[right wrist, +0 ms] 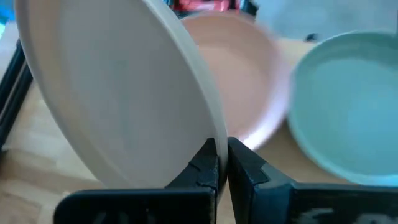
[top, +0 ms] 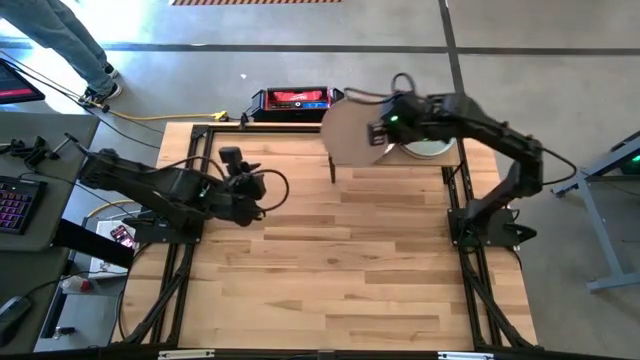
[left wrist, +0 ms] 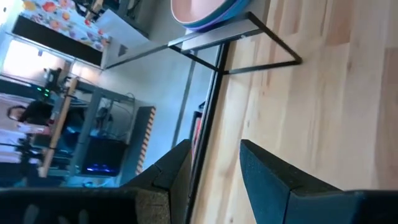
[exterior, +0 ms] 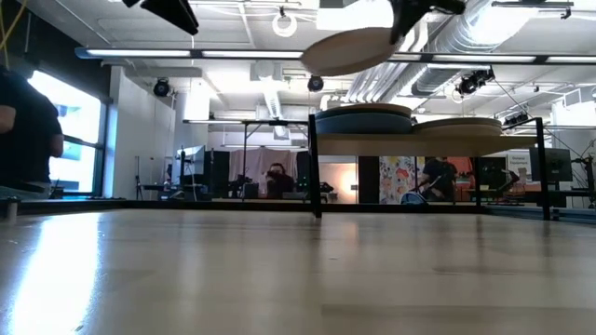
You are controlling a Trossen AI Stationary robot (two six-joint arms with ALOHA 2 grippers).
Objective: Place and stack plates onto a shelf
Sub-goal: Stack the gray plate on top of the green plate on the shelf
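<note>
Plates sit in two stacks on the shelf (top: 445,165) at the counter's (top: 330,270) far edge: a pale pink plate (right wrist: 239,74) tops one stack and a sage green plate (right wrist: 348,106) tops the other. The right tool (right wrist: 222,163) is clamped on the rim of a cream plate (right wrist: 118,87), holding it tilted in the air above the pink-topped stack. The left tool (left wrist: 214,171) hangs with its fingers apart and empty over the counter's left side, well apart from the shelf.

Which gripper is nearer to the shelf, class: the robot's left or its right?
Right. The right gripper hangs directly over the shelf, pinching a cream plate by its rim. The left gripper is open, off to the shelf's side above bare table.
</note>
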